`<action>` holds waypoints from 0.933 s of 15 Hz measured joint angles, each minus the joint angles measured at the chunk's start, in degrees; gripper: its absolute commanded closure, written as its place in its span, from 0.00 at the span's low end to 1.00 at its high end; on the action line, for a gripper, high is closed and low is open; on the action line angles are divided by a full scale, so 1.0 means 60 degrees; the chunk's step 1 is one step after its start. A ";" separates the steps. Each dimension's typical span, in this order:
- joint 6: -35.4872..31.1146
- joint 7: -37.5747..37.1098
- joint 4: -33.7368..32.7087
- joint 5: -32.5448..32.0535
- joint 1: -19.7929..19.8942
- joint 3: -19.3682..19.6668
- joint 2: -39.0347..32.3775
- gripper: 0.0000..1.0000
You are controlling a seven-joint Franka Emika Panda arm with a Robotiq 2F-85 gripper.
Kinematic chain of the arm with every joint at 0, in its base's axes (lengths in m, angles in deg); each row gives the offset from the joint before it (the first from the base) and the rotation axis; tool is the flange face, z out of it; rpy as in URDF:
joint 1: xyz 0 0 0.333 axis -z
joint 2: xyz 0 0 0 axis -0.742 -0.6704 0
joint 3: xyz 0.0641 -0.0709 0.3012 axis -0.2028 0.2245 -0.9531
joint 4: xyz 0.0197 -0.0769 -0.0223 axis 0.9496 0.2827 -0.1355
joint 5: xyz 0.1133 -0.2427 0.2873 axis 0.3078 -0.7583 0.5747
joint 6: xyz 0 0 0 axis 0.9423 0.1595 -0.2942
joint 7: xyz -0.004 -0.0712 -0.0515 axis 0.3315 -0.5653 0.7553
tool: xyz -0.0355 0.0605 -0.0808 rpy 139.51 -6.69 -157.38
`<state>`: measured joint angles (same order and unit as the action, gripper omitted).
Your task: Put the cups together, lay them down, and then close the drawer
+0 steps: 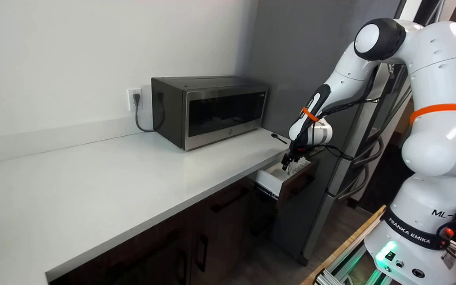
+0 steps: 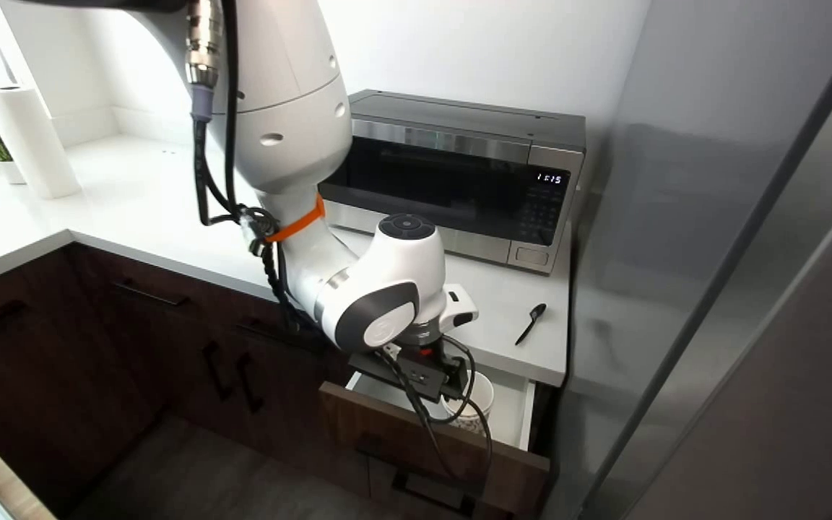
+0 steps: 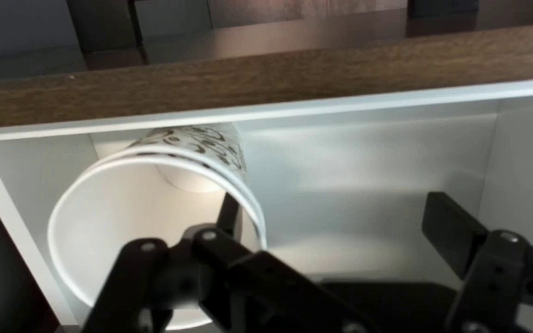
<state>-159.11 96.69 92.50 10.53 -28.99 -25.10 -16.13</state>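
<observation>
Two white cups [image 3: 109,222] with a brown swirl pattern outside are nested, two rims showing, at the left end of the open drawer [image 3: 266,83] in the wrist view. They stand upright, mouth up, and also show in both exterior views [image 1: 293,168] [image 2: 481,397]. The drawer is pulled out, with its dark brown front in both exterior views [image 1: 297,184] [image 2: 416,437]. My gripper [image 3: 333,210] is open, low over the drawer. One finger is inside the cup mouth, near its wall; the other is outside, over the drawer floor. Whether the finger touches the cup is unclear.
The white countertop [image 1: 133,190] edge overhangs the back of the drawer. A black spoon [image 2: 531,323] lies on the counter in front of the grey microwave [image 2: 452,195]. A tall grey fridge side [image 2: 676,238] stands close beside the drawer. Cables [image 2: 416,404] hang from the wrist over the drawer front.
</observation>
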 measured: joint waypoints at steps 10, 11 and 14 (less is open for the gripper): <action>0.0013 -0.0922 -0.0160 -0.0084 -0.1001 -0.0023 -0.0233 0.00; 0.0031 -0.1144 -0.0131 -0.0105 -0.1340 0.0140 -0.0219 0.00; 0.0249 -0.1784 -0.0082 -0.0111 -0.2185 0.0442 -0.0162 0.00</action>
<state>-157.61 85.98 92.00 9.87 -42.09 -22.45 -17.10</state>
